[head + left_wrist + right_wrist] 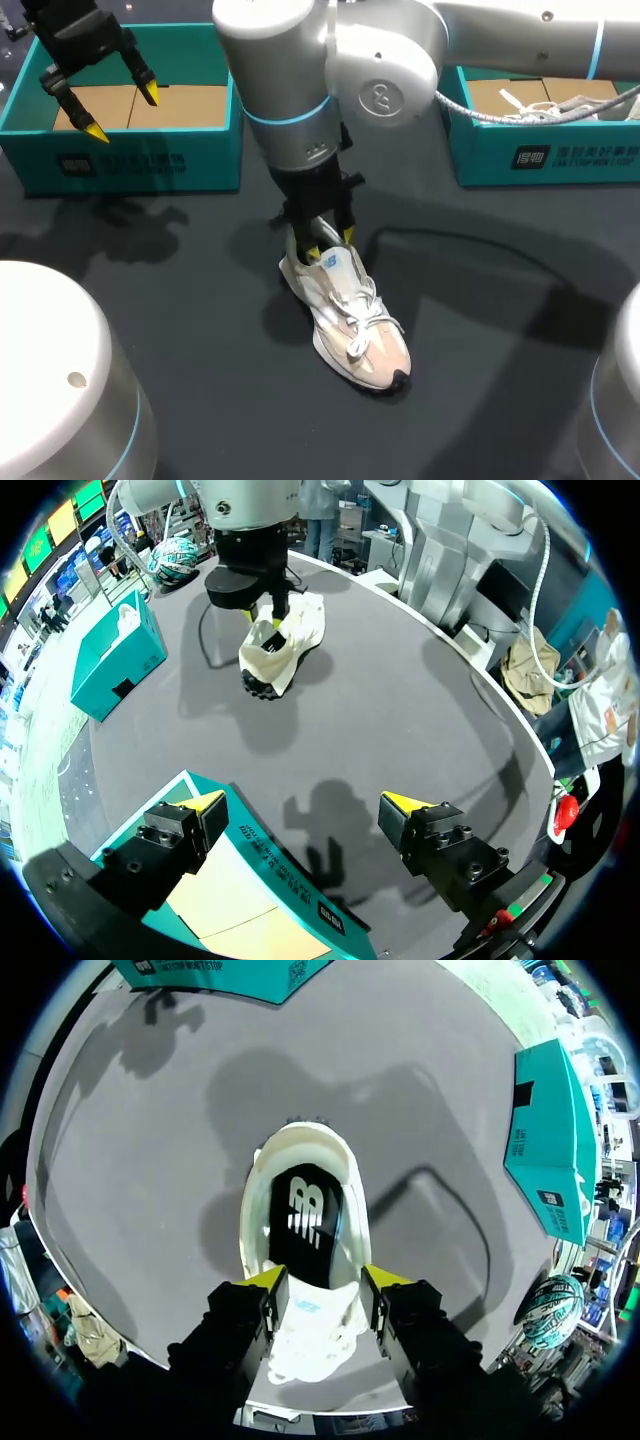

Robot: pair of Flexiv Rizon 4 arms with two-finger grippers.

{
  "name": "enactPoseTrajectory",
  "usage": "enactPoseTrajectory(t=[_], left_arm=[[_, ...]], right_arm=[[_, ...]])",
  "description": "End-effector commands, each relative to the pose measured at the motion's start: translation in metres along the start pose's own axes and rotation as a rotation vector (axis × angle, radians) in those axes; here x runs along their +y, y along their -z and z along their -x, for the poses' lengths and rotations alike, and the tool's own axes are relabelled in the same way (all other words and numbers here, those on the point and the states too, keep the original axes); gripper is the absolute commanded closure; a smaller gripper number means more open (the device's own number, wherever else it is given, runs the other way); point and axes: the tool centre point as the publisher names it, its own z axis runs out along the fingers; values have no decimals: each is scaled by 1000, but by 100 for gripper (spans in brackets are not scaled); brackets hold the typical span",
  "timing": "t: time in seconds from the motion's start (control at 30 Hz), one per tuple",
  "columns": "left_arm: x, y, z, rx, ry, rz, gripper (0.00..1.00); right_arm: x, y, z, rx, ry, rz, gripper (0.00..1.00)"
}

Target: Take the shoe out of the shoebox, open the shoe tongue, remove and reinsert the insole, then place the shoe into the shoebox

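**Operator:** Which step is in hand?

**Technician:** Judged from the layout, opening the tongue. The shoe (350, 325) is out of its box and lies upright on the dark worktop (200, 300), toe towards the camera. The right pincer (330, 246) is set narrow, astride the tongue (305, 1310) at the collar. Whether it actually grips the tongue cannot be told. The dark insole (305, 1225) is seated inside the shoe.

**Operator:** What does the next move call for?

**Technician:** Probably drawing the tongue forward and clear of the opening, so the insole can be reached. The shoe may need steadying.

**Operator:** And the other arm?

**Technician:** The left pincer (122, 113) hangs wide open, holding nothing, above the left shoebox (130, 155), whose brown floor shows.

**Operator:** The surface?

**Technician:** Matte and dark. A right shoebox (545, 155), also teal, stands well apart with pale contents.
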Motion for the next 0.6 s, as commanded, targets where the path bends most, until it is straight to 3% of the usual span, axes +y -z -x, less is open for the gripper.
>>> enactPoseTrajectory(t=[0.03, 0.6], left_arm=[[0, 0, 0, 1, 0, 2, 0], [0, 0, 0, 1, 0, 2, 0]], right_arm=[[-3, -7, 1, 24, 2, 3, 56], [-10, -18, -5, 45, 14, -48, 55]])
